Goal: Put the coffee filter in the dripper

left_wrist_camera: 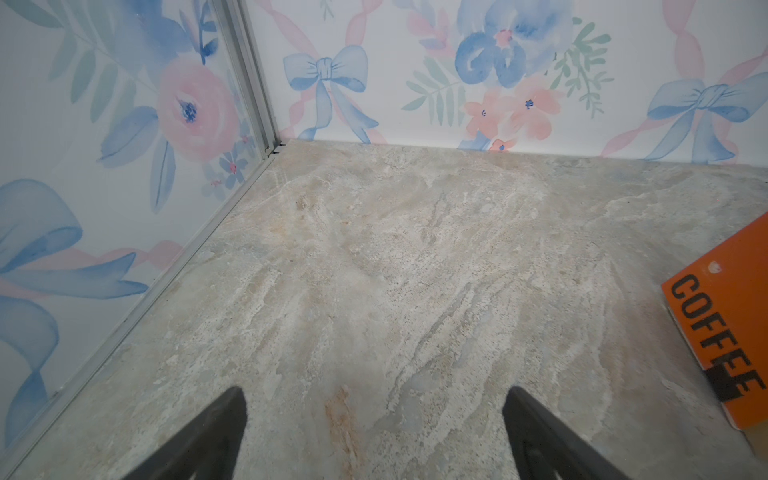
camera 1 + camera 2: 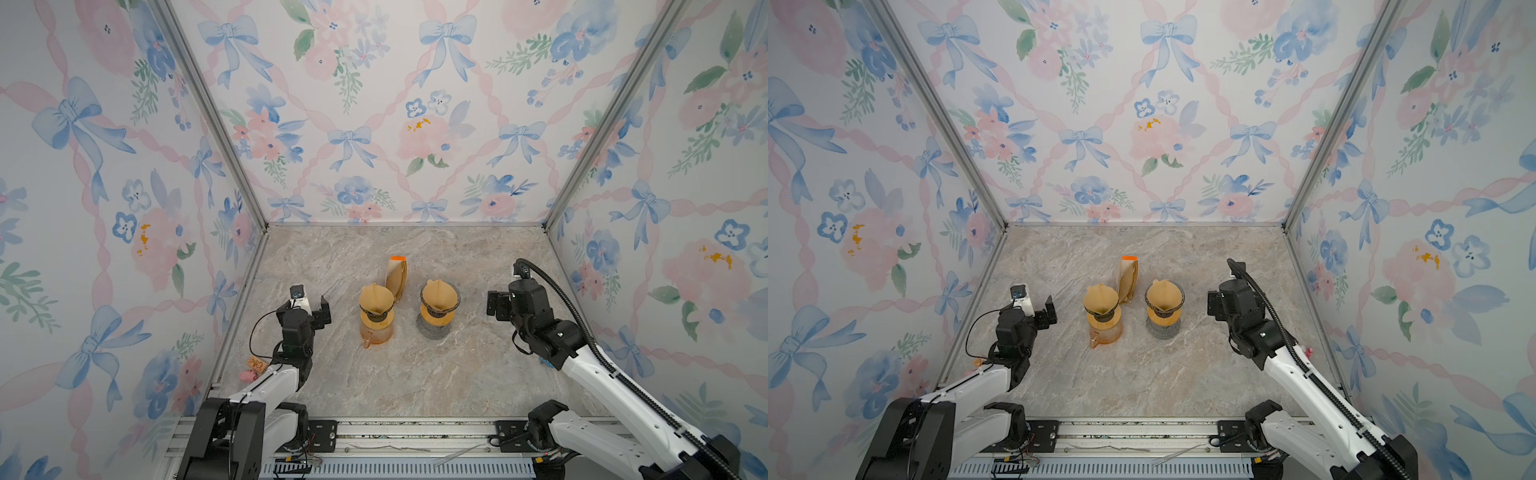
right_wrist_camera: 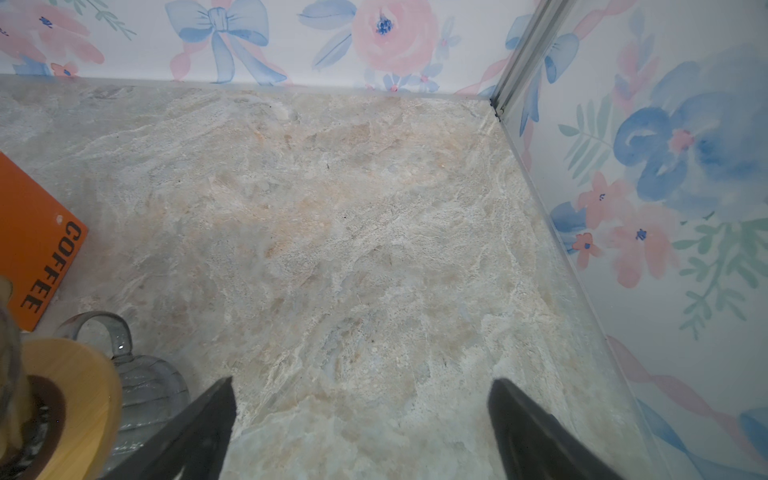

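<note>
Marble-look tabletop (image 2: 374, 374) is boxed in by floral wallpaper walls (image 2: 374, 124) and metal corner posts (image 2: 218, 124). Left gripper (image 1: 374, 395) and right gripper (image 3: 363, 382) are held over bare stone, jaws spread wide, nothing gripped. Between the grippers, a coffee filter (image 2: 376, 296) is seated in a dripper (image 2: 376, 316) on an amber jug (image 2: 376, 332). A second filter (image 2: 439, 293) is seated nearer the right gripper. An orange-labelled filter pack (image 2: 397, 276) is propped just beyond.

A brown paper cone filter (image 2: 376, 296) sits upright, mouth open, inside a dark glass dripper with a wooden collar (image 2: 377, 319), a little to the right of the jaws of the left gripper (image 1: 374, 395). A second matching filter (image 2: 439, 294) is seated in a twin dripper (image 2: 437, 318), left of the jaws of the right gripper (image 3: 361, 382), clear of them.
</note>
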Controlling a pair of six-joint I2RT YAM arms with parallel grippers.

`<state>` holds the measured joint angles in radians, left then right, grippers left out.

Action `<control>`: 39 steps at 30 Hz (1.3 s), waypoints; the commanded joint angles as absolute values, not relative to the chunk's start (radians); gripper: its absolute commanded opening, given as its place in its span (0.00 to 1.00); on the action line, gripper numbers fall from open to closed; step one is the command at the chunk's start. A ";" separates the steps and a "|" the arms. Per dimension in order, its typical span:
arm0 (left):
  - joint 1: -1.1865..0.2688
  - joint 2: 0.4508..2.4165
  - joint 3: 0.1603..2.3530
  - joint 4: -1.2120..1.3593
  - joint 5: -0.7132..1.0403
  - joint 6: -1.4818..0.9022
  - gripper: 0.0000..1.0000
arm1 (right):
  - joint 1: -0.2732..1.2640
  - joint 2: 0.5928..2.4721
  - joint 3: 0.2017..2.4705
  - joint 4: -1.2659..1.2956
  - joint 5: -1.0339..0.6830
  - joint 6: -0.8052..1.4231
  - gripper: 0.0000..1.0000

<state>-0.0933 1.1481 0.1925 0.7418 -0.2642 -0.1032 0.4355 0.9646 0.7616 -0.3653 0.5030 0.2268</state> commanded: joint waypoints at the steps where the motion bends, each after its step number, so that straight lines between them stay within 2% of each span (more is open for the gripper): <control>1: -0.073 1.225 0.181 0.958 -0.239 -0.045 0.98 | 0.401 0.992 0.740 -0.245 0.479 0.185 0.96; 14: -0.046 1.576 0.178 1.358 -0.158 -0.023 0.98 | 0.285 1.163 0.701 -0.004 0.404 0.094 0.96; 17: -0.045 1.560 0.221 1.234 -0.168 -0.039 0.98 | 0.267 1.177 0.676 0.051 0.397 0.061 0.96; 26: -0.041 1.570 0.231 1.238 -0.151 -0.028 0.98 | 0.159 1.228 0.546 0.330 0.264 0.026 0.96; 39: -0.042 1.570 0.231 1.237 -0.151 -0.028 0.98 | 0.123 1.344 0.432 0.632 0.236 -0.009 0.96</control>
